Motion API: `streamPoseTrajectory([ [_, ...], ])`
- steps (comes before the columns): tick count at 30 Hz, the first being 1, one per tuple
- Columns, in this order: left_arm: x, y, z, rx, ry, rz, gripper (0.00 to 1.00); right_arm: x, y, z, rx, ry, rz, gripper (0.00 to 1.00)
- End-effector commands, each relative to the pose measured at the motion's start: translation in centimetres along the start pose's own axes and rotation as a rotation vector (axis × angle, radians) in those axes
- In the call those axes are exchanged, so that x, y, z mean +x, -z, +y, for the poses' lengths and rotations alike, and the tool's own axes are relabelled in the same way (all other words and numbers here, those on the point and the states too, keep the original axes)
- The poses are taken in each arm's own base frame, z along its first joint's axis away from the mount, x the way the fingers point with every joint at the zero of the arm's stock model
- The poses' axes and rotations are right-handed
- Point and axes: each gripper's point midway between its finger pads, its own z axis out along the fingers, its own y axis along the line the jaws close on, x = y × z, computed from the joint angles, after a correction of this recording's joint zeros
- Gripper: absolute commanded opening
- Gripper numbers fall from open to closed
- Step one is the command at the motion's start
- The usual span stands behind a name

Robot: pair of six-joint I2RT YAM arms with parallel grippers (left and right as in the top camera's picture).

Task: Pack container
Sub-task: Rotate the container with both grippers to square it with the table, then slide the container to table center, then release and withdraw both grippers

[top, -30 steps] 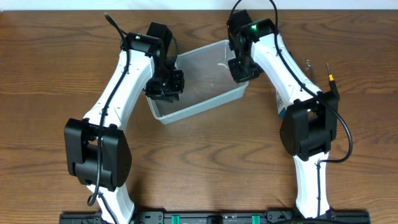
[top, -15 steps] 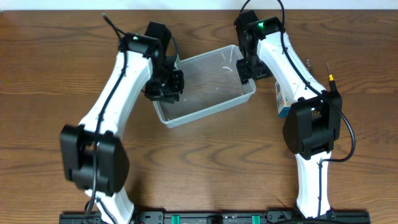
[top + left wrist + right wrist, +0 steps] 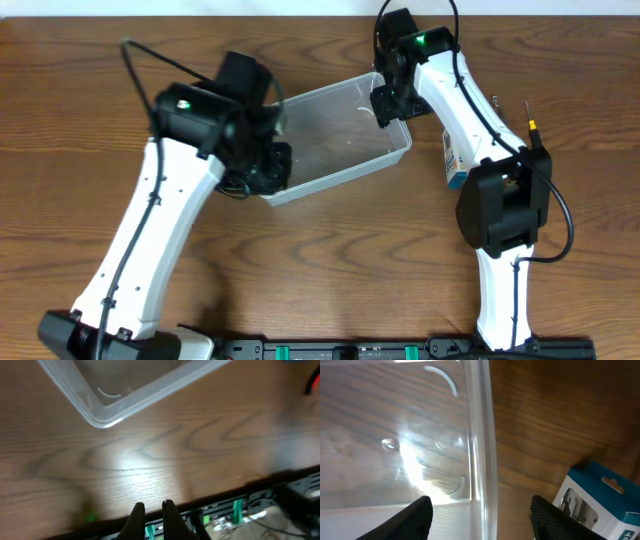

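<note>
L pincer [image 3: 152,510], fingers nearly together & empty, has backed off the container [image 3: 340,140], now ahead of it on tabletop [image 3: 330,250]. R pincer [image 3: 482,516], wide apart, straddles its wall. Nothing packed yet.

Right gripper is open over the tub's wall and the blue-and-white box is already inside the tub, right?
No. The blue-and-white box lies outside the container, on the table beyond its wall; the right wrist view shows it. The right gripper is open, with the wall between its fingers.
</note>
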Motion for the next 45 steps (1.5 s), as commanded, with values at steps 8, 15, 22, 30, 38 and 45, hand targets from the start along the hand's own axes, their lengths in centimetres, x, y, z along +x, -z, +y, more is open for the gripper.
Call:
streamPoseTrajectory([
  [8,2.7,-7.5,1.2,-0.122,-0.016,0.119,0.06,-3.4,8.4,0.9,-0.076,0.054,-0.222,0.52],
  [15,3.9,-11.8,3.1,-0.152,0.007,0.141,0.06,-2.6,8.7,2.6,-0.162,0.091,-0.199,0.23],
  [22,3.2,-13.4,4.8,-0.223,0.021,0.086,0.06,-1.7,8.8,4.9,-0.181,0.193,-0.177,0.08],
  [30,1.3,-13.8,4.6,-0.215,0.009,0.002,0.06,0.2,8.6,6.2,-0.166,0.232,-0.109,0.04],
  [38,-0.7,-13.6,5.0,-0.25,0.0,-0.086,0.06,1.5,8.3,5.9,-0.164,0.228,-0.051,0.03],
  [45,-1.4,-13.3,5.7,-0.271,0.016,-0.111,0.06,2.6,7.6,5.8,-0.164,0.228,-0.002,0.02],
])
